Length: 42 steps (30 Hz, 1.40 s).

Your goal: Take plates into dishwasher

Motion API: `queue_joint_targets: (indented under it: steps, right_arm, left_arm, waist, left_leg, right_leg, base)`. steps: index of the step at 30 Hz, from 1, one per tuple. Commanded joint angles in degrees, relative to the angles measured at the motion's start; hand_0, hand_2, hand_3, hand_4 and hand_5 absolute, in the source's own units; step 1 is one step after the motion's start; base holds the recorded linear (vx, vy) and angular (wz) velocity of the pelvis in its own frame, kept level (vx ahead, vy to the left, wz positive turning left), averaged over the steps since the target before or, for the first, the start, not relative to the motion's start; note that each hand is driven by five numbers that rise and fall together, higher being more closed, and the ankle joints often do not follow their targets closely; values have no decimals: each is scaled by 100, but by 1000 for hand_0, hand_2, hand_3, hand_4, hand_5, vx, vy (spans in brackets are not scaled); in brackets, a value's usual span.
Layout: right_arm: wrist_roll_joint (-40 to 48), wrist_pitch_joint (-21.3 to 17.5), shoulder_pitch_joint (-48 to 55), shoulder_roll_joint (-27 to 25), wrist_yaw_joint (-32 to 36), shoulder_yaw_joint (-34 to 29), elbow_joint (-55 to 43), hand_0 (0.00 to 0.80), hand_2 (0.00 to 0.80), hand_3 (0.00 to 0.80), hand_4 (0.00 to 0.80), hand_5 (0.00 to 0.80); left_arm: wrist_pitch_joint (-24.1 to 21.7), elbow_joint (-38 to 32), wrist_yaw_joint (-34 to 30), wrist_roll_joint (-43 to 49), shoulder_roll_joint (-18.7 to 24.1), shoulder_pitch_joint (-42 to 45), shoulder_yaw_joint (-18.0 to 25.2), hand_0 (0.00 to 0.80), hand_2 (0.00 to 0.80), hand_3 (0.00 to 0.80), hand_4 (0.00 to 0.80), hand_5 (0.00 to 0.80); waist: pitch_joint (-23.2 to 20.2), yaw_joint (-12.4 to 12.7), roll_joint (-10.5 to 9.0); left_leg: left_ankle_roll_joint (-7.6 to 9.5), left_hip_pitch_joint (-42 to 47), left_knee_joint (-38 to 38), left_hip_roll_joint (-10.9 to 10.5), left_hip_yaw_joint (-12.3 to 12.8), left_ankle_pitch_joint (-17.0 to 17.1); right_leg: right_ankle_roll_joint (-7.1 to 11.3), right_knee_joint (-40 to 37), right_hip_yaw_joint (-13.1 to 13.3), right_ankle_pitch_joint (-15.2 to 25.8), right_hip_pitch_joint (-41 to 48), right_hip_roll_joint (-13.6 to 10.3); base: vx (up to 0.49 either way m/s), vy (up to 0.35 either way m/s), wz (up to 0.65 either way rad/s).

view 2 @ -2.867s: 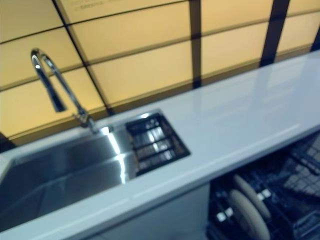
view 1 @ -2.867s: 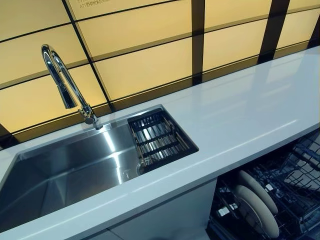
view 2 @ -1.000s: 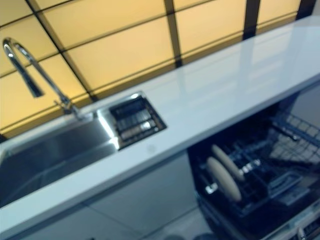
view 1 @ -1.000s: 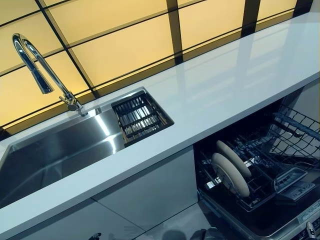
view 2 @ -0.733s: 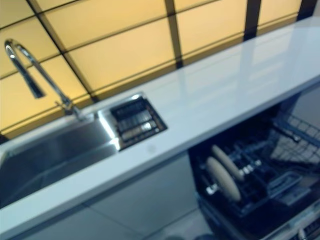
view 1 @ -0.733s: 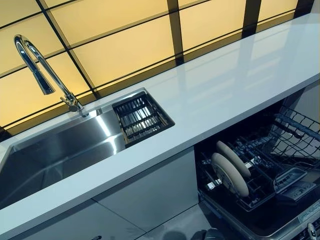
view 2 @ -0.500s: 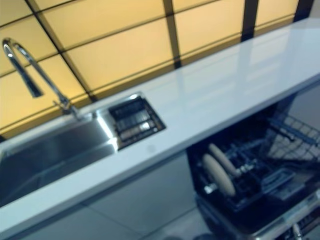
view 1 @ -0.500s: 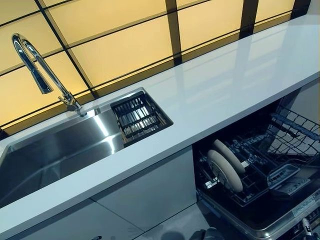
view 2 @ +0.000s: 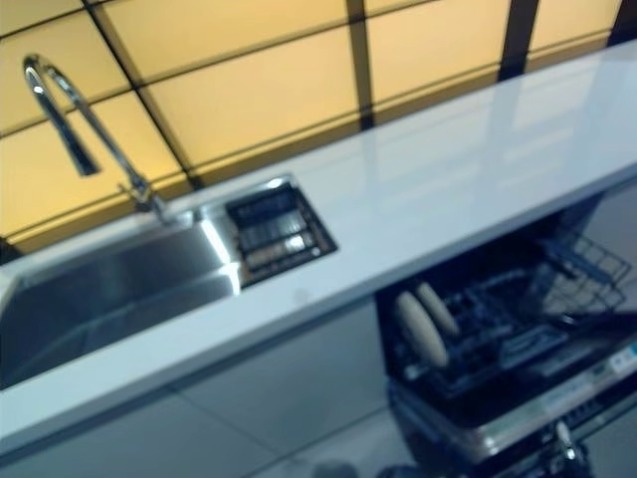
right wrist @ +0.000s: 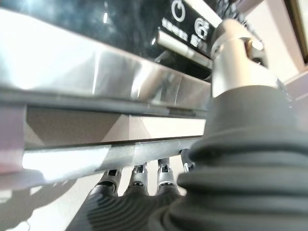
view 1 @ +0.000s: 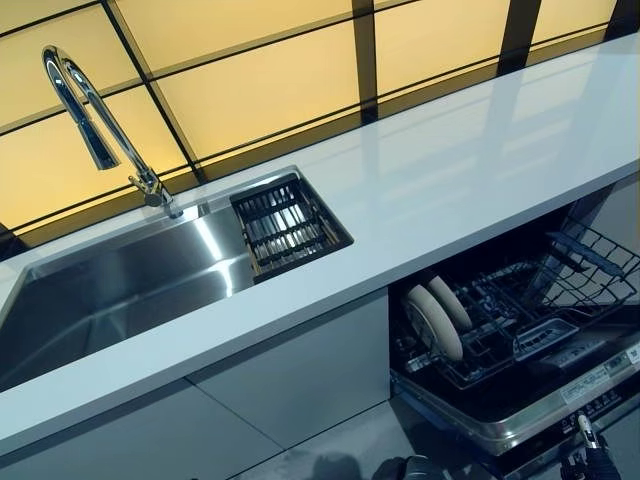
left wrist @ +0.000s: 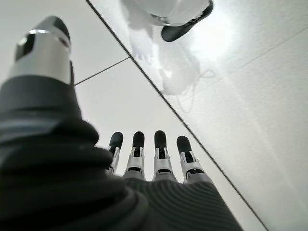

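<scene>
A long white glossy countertop (view 1: 450, 190) runs diagonally from lower left to upper right of the head views, backed by a wall of amber panels (view 1: 270, 85) set in dark frames. A stainless steel sink (view 1: 120, 290) fills the left of the frame, with a curved chrome tap (view 1: 95, 125) at upper left and a black slatted drain basket (view 1: 290, 222) at the sink's right end. At lower right, the open dishwasher (view 1: 520, 400), its steel-edged door hanging down, shows a dark wire rack (view 1: 530, 310); two round cream plates (view 1: 435, 318) stand upright on edge at the rack's left end, one just behind the other. The right hand (right wrist: 139, 180) reaches up from the lower right corner to the door's edge, its fingers passing under the handle bar (right wrist: 91, 156) with tips hidden, so its grip cannot be told. The left hand (left wrist: 149, 159) hangs with fingers straight and relaxed, holding nothing, over pale floor tiles (left wrist: 250, 106)
</scene>
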Motion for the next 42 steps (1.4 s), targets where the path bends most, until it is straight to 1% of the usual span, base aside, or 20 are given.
queue_joint_targets:
  steps: [1,2,3,4,7,10,11,14,15,17,19,22,26,27,31,34,38,42]
  right_arm:
    - [-155,723,-1297,-311,1732,141,175,0,0,0,0,0]
    - [-88,980,-1480,-620,1942,-26,521,0,0,0,0,0]
    - [-81,1125,-1638,-821,2056,-102,779,0,0,0,0,0]
    - [-78,1161,-1767,-942,2152,-116,1001,0,0,0,0,0]
    - [15,1052,-2204,-1216,2461,-34,1810,0,0,0,0,0]
    - [74,933,-2423,-1308,2570,18,2165,0,0,0,0,0]
    - [98,921,-2506,-1329,2450,62,2073,0,0,0,0,0]
    - [132,927,-2569,-1297,2261,137,1790,0,0,0,0,0]
    - [124,931,-2589,-1205,2013,217,1434,0,0,0,0,0]
    - [109,958,-2602,-1132,1791,277,1105,0,0,0,0,0]
    - [6,984,-2627,-941,1348,455,434,0,0,0,0,0]
    - [-147,971,-2645,-779,1091,602,-21,0,0,0,0,0]
    - [-314,954,-2735,-711,997,691,-274,0,0,0,0,0]
    - [-374,891,-2812,-692,1016,738,-366,0,0,0,0,0]
    - [-577,690,-2983,-652,1253,849,-536,0,0,0,0,0]
    - [-716,675,-3071,-679,1357,889,-580,0,0,0,0,0]
    - [-950,749,-3070,-737,1387,931,-577,0,0,0,0,0]
    - [-1233,938,-3020,-794,916,962,-451,0,0,0,0,0]
  left_arm:
    - [24,-135,-35,6,622,-163,281,0,0,0,0,0]
    - [-49,-25,-104,54,716,-193,287,0,0,0,0,0]
    - [-72,7,-155,99,775,-211,297,0,0,0,0,0]
    - [-82,20,-179,127,799,-228,293,0,0,0,0,0]
    - [-146,27,-246,181,870,-258,216,0,0,0,0,0]
    - [-197,39,-313,253,917,-280,216,0,0,0,0,0]
    - [-190,-9,-301,229,936,-249,189,0,0,0,0,0]
    - [-168,-72,-271,211,947,-198,195,0,0,0,0,0]
    - [-156,-110,-243,195,957,-138,234,0,0,0,0,0]
    - [-154,-130,-222,188,952,-91,266,0,0,0,0,0]
    - [-95,-196,-182,173,930,-11,322,0,0,0,0,0]
    - [-65,-254,-166,174,889,50,351,0,0,0,0,0]
    - [-103,-264,-134,149,814,62,305,0,0,0,0,0]
    - [-132,-284,-112,140,775,75,259,0,0,0,0,0]
    - [-166,-277,-48,101,683,60,168,0,0,0,0,0]
    - [-247,-212,-30,98,625,67,143,0,0,0,0,0]
    - [-301,-213,1,96,559,64,100,0,0,0,0,0]
    - [-290,-292,-34,101,547,53,71,0,0,0,0,0]
  waist:
    - [-67,390,-262]
    - [-78,463,-281]
    - [-79,522,-286]
    - [-72,565,-282]
    - [-55,766,-246]
    - [-50,890,-224]
    - [-36,949,-218]
    - [-8,992,-209]
    - [17,1007,-212]
    - [34,1004,-216]
    - [59,1005,-218]
    - [72,1009,-212]
    - [76,1024,-194]
    - [81,1045,-177]
    - [102,1068,-134]
    - [101,1068,-104]
    - [111,1060,-92]
    - [101,1035,-115]
  left_leg:
    - [-81,-104,229,-61,-36,698]
    - [-85,-105,184,-56,-91,740]
    - [-94,-92,163,-60,-134,742]
    - [-97,-88,154,-62,-171,744]
    - [-89,-131,137,-74,-336,772]
    - [-80,-157,108,-70,-424,796]
    - [-80,-167,91,-64,-474,820]
    - [-82,-166,42,-60,-524,861]
    - [-89,-169,2,-53,-557,902]
    - [-97,-156,-38,-46,-577,933]
    - [-113,-95,-175,-23,-605,1022]
    - [-135,-19,-340,-5,-638,1126]
    - [-159,34,-511,6,-677,1237]
    - [-173,56,-606,9,-703,1298]
    - [-211,60,-772,8,-749,1421]
    - [-235,70,-881,7,-757,1485]
    - [-255,65,-971,-1,-743,1539]
    - [-274,88,-1047,3,-694,1579]
  right_leg:
    - [324,-453,242,279,691,-412]
    - [320,-523,167,324,750,-406]
    - [320,-542,117,320,792,-402]
    - [320,-546,82,316,813,-404]
    - [299,-485,24,273,822,-391]
    - [288,-461,-27,247,842,-373]
    - [276,-450,-58,237,861,-356]
    - [264,-436,-78,226,870,-333]
    - [248,-435,-82,222,872,-308]
    - [235,-452,-88,222,888,-289]
    - [210,-519,-106,220,944,-249]
    - [191,-628,-126,236,1026,-215]
    - [171,-759,-152,251,1110,-184]
    - [159,-829,-167,260,1147,-161]
    - [137,-940,-196,278,1178,-118]
    - [125,-1039,-209,300,1197,-93]
    - [118,-1146,-216,335,1212,-72]
    - [131,-1297,-221,414,1250,-55]
  base:
    - [134,-140,50]
    - [130,-131,39]
    - [106,-101,20]
    - [96,-63,10]
    - [87,-55,21]
    - [82,-61,33]
    - [104,-64,16]
    - [62,-33,8]
    - [58,-32,16]
    - [67,-19,16]
    - [109,-9,13]
    - [79,-4,8]
    - [79,-3,17]
    - [48,-2,15]
    - [14,1,2]
    - [0,0,0]
    - [-13,19,1]
    - [-22,28,-1]
